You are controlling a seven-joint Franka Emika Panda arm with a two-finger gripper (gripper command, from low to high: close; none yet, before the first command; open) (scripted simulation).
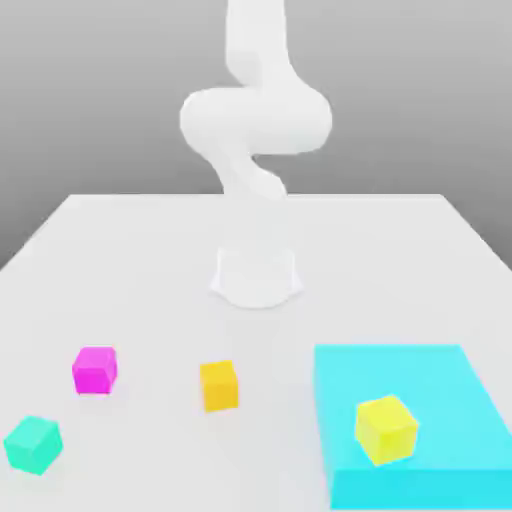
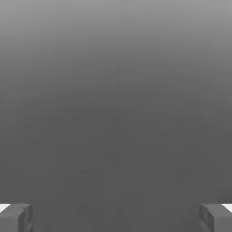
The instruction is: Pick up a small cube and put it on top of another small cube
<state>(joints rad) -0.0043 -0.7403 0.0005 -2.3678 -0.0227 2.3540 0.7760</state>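
Taken from the exterior view's left to its right, a teal-green cube [image 1: 32,445] is seen at the near edge of the table [image 1: 130,250], then the magenta-pink cube [image 1: 94,370], then the orange cube [image 1: 219,385], and last a paler yellow cube [image 1: 386,429] resting on a cyan slab [image 1: 440,380]. The orange cube sits alone on the table, apart from the pink one, on the exterior view's right of it and slightly nearer the camera. The arm [image 1: 255,120] is reared up behind, farther back than all the cubes. In the hand view the jaws [image 2: 116,217] are spread wide and nothing is held between the fingertips [image 2: 16,216]. No cube lies beneath them, so it is judged that the hand must be brought toward the camera and down to the orange cube.
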